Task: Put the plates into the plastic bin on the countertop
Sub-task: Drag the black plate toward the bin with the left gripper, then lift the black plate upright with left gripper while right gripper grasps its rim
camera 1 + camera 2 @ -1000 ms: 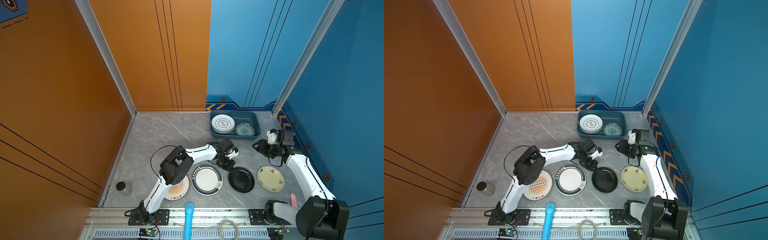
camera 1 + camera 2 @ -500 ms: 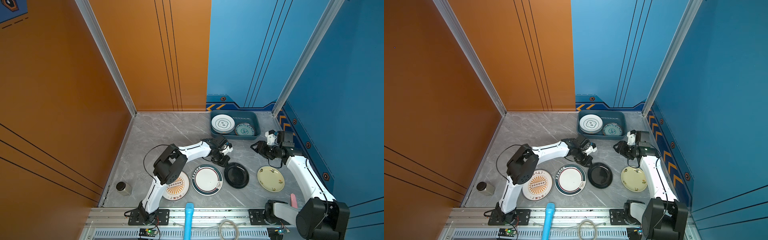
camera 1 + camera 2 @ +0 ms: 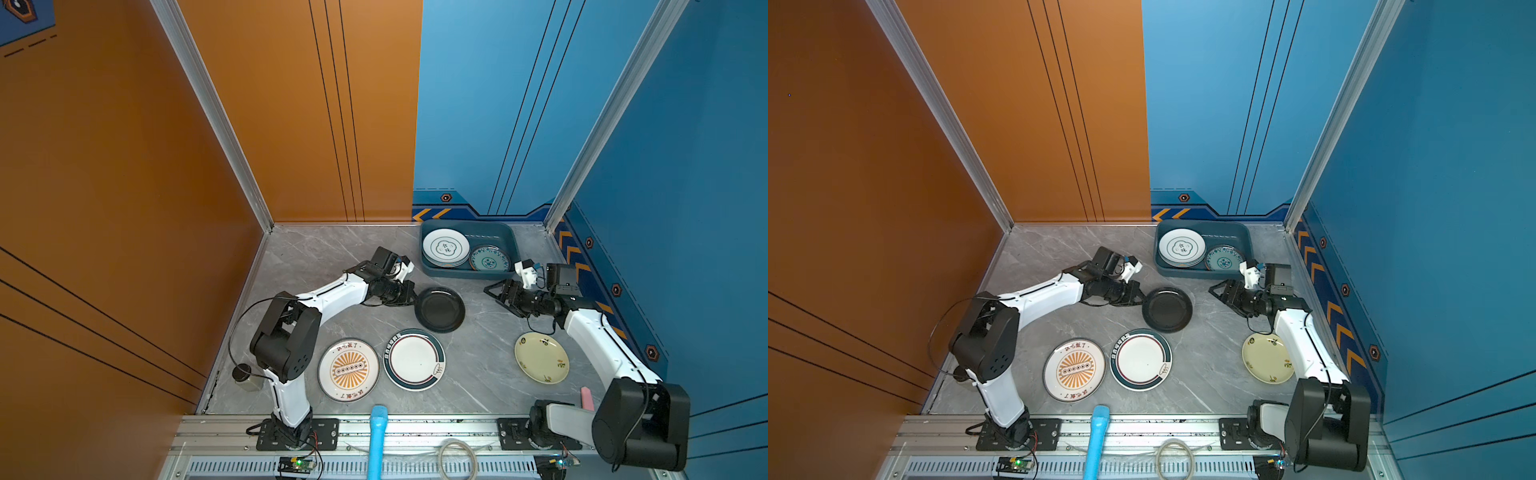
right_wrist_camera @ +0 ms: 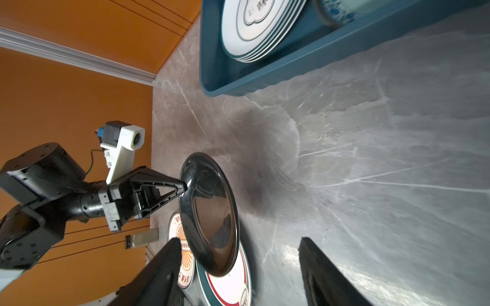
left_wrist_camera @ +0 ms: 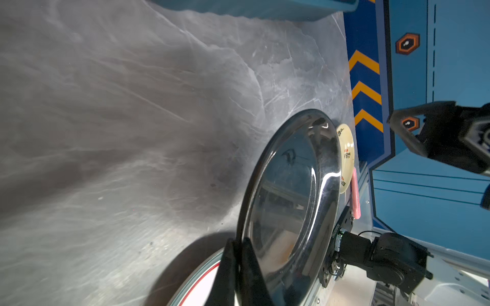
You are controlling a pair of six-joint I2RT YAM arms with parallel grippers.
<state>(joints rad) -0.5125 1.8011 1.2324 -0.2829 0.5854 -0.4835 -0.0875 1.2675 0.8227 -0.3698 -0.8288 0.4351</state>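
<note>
A black plate [image 3: 439, 309] [image 3: 1167, 309] hangs tilted just above the grey countertop [image 3: 332, 257], with my left gripper [image 3: 413, 300] [image 5: 238, 246] shut on its rim. In the right wrist view the black plate [image 4: 209, 212] sits ahead of my open right gripper [image 4: 238, 239], which holds nothing. In both top views the right gripper [image 3: 490, 293] [image 3: 1214, 291] faces the plate from the right, apart from it. The plastic bin [image 3: 469, 272] holds a stack of white cloud-motif plates [image 3: 445, 248] and a teal patterned plate [image 3: 489, 259]. On the countertop lie a sunburst plate [image 3: 348, 370], a teal-rimmed plate [image 3: 414, 360] and a cream plate [image 3: 541, 357].
A small dark-lidded jar [image 3: 245, 376] stands at the front left corner. A blue handle [image 3: 378, 436] and a cable coil [image 3: 457, 457] lie on the front rail. A pink object [image 3: 585, 397] rests by the right arm's base. Walls close in on three sides.
My left gripper has carried the black plate up from the front row, back and leftward, nearer the bin. The right gripper's jaws have spread wider.
</note>
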